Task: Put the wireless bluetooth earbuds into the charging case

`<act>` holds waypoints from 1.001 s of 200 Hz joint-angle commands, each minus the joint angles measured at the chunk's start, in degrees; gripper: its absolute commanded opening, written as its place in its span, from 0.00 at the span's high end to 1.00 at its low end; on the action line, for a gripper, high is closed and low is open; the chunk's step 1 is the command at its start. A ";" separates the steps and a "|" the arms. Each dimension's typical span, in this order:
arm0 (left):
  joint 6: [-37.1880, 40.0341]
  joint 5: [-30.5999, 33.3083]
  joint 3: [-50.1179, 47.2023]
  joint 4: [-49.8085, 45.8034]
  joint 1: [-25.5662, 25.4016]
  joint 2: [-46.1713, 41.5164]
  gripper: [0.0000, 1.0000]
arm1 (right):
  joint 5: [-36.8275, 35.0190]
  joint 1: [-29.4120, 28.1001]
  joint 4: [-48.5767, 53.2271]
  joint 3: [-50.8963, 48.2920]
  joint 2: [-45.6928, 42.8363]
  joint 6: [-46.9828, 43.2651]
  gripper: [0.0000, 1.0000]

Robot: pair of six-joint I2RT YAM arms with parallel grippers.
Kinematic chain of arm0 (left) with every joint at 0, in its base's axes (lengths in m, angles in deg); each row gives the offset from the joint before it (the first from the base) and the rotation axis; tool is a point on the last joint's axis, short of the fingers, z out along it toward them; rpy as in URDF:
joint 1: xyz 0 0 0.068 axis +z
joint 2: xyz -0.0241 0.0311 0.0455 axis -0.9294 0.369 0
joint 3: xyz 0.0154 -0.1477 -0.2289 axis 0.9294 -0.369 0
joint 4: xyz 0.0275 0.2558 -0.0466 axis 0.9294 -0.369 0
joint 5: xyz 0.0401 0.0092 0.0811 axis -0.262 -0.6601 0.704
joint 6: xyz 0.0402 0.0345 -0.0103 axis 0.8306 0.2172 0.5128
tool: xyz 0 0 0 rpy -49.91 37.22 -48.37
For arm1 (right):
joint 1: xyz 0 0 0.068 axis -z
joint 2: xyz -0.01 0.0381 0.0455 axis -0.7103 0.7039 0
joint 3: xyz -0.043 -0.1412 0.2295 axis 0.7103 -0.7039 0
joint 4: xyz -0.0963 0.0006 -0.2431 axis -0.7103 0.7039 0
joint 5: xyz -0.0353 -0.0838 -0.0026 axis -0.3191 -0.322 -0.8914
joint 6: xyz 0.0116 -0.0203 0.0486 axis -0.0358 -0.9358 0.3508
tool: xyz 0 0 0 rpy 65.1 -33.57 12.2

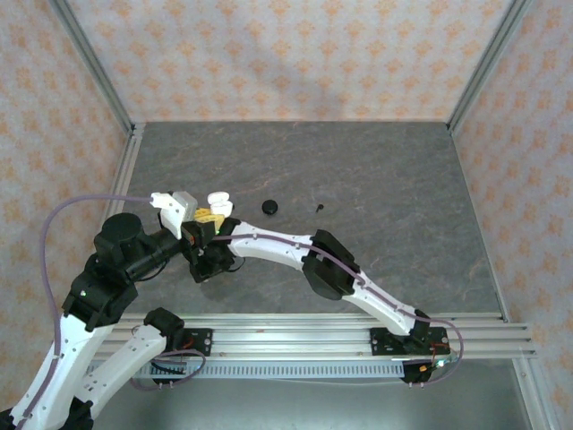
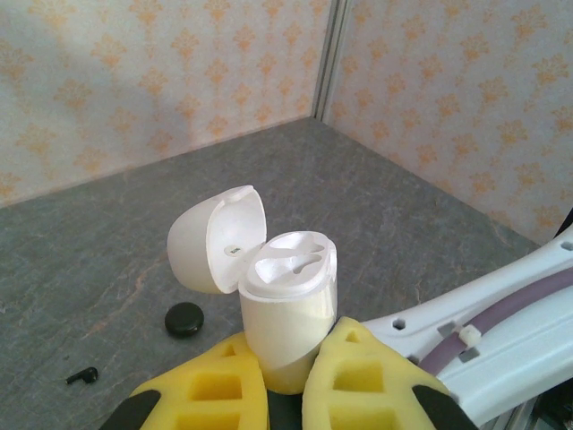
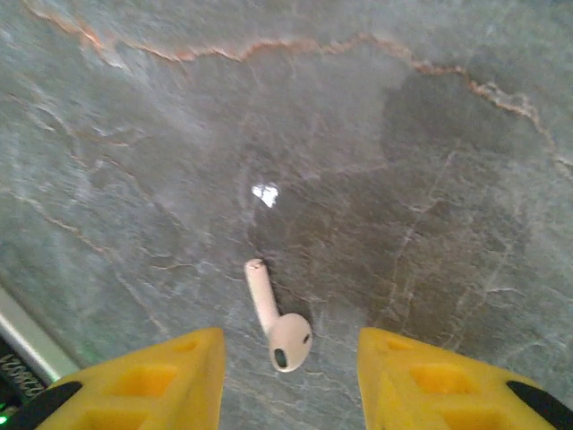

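White earbud (image 3: 279, 327) lies flat on the grey surface (image 3: 403, 179) on the near side of the charging case (image 2: 286, 305), between the open, untouching fingers of the right end effector (image 3: 291, 351). Left end effector (image 2: 286, 381) grips that case, lid open; a black earbud (image 2: 82, 376) lies beyond a black disc (image 2: 184, 319).

Clamped between fingers of left end effector (image 2: 286, 399): case (image 2: 286, 305), near upright, lid swung open to one side of its top. On tabletop (image 1: 376, 179), right of case: disc (image 1: 269, 207); farther right, well apart: small earbud (image 1: 319, 209). Flat on tabletop between spread fingers of right end effector (image 3: 285, 385), touching neither: stemmed earbud (image 3: 286, 339), stem pointing away from wrist.
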 commanded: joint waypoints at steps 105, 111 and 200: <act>0.51 1.29 0.58 0.54 -0.09 0.49 1.00 | -1.49 -0.76 5.83 4.32 3.73 -4.04 0.59; 0.54 1.32 0.65 0.56 -0.07 0.68 1.00 | -1.26 -0.86 5.99 4.75 4.11 -4.11 0.60; -0.40 0.16 0.46 2.22 -0.17 1.58 1.00 | -5.51 -0.50 7.39 0.13 -0.20 -7.68 0.77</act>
